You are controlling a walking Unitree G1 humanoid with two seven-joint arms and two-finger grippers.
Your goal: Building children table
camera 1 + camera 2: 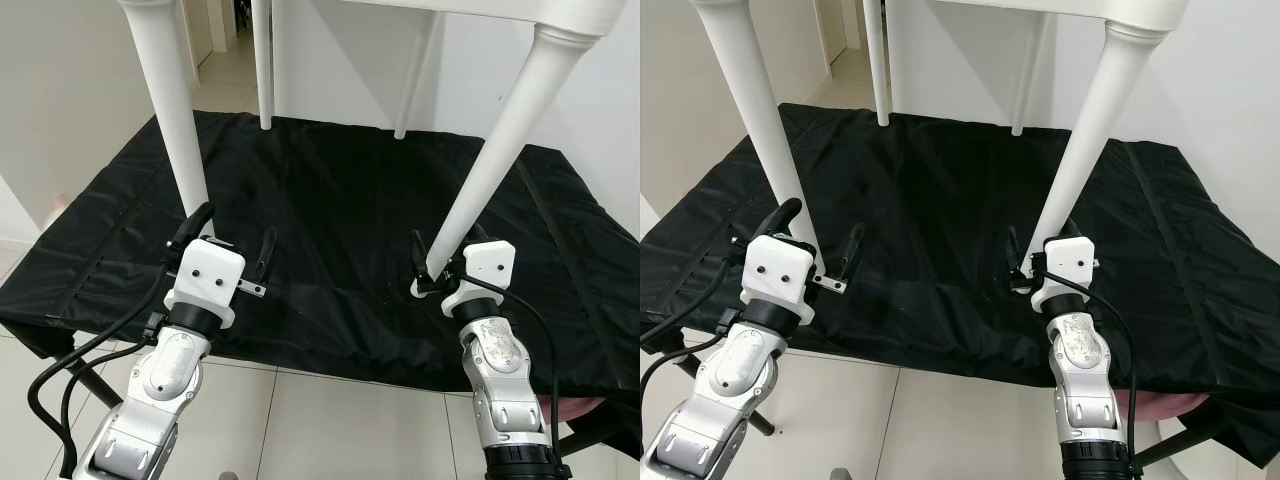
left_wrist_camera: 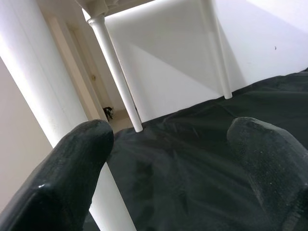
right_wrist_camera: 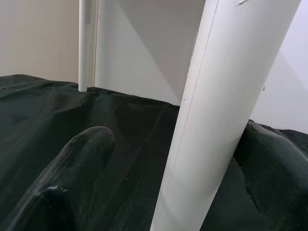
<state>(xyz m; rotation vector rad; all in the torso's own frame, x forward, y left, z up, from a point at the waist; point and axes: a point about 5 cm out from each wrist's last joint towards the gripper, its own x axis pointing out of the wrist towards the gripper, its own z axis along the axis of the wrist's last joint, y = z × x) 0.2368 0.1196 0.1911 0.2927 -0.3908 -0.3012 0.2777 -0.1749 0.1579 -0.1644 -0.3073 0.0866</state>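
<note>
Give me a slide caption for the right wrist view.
Right gripper open around a white round table leg standing on black cloth.

The table top (image 1: 520,10) is cut off by the upper edge. The left gripper (image 1: 232,243) hides the foot of the near left leg (image 1: 172,110).

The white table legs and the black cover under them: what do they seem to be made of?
The white table legs look like painted wood or plastic: smooth, round, with a soft satin shine and small chips in the right wrist view. Which one, I cannot tell. The black cover looks like thin woven synthetic fabric, perhaps nylon: it wrinkles, shows seams and has a slight sheen.
</note>
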